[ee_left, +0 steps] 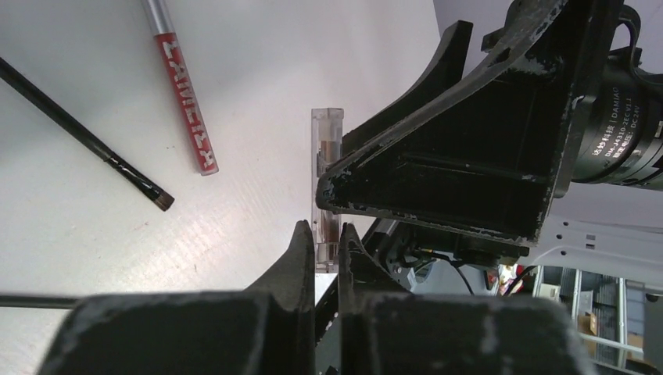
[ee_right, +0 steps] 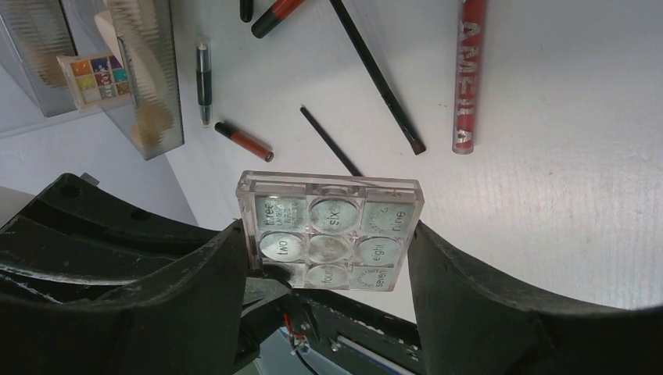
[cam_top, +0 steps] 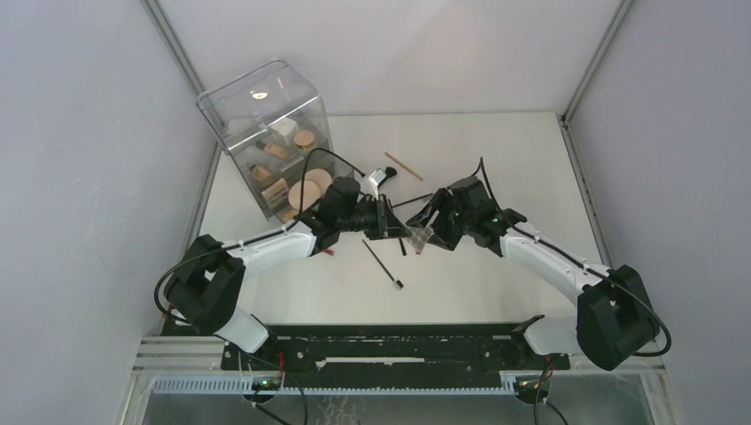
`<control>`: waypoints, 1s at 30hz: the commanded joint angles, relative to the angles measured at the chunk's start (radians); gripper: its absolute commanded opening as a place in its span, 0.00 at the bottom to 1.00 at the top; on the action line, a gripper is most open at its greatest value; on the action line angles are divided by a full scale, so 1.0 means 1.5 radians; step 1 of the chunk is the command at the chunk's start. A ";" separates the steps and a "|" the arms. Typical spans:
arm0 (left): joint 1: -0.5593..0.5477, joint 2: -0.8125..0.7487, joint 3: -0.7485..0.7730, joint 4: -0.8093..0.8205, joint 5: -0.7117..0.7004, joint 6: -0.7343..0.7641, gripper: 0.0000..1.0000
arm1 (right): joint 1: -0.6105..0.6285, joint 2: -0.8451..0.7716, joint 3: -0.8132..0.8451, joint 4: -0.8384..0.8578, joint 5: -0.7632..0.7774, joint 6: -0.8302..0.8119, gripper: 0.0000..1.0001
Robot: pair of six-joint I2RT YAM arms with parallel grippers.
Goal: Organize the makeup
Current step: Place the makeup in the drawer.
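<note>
1. Mid-desk handover, seen from my remote station: the clear palette (ee_right: pixel 328 211), nine pans, hangs above the desk (cam_top: pixel 496 159). The right fingers (ee_right: pixel 446 281) stand wide and press on its two sides. The left fingers (ee_left: pixel 301 254), drawn nearly together, pinch its thin edge from 9 o'clock.

2. Two grips on one stiff plate is my first worry. If I drive either arm before the other lets go, the palette could be twisted, cracked or wrenched free.

3. The left hold covers only a narrow strip of the edge. Once the right side releases, I judge the palette's weight could swing it round that pinch, or slide it out altogether.

4. A drop would land among loose pieces: a red lip tube (ee_right: pixel 467 70) and a black brush (ee_right: pixel 375 74) lie on the desk just beneath. They could be knocked and scattered, and the pans jarred.

5. The clear drawer box (cam_top: pixel 266 133) waits at 10 o'clock, already holding some items. The palette sticks out sideways from the left fingers, so a careless approach could clip the box wall.
</note>
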 commanded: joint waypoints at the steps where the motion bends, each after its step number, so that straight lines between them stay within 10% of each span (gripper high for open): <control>1: -0.002 -0.007 0.046 0.000 -0.004 0.010 0.00 | 0.005 -0.014 0.002 0.027 -0.014 -0.010 0.62; 7: -0.001 -0.057 0.087 -0.164 -0.092 0.116 0.00 | -0.032 -0.090 0.002 0.024 -0.035 -0.077 1.00; 13: 0.001 -0.130 0.204 -0.420 -0.399 0.300 0.00 | -0.138 -0.255 0.002 -0.089 0.069 -0.159 1.00; 20: 0.003 -0.052 0.326 -0.475 -0.850 0.506 0.00 | -0.238 -0.334 0.001 -0.154 0.074 -0.204 1.00; 30: 0.038 0.151 0.461 -0.463 -0.963 0.604 0.00 | -0.250 -0.338 -0.017 -0.161 0.065 -0.214 1.00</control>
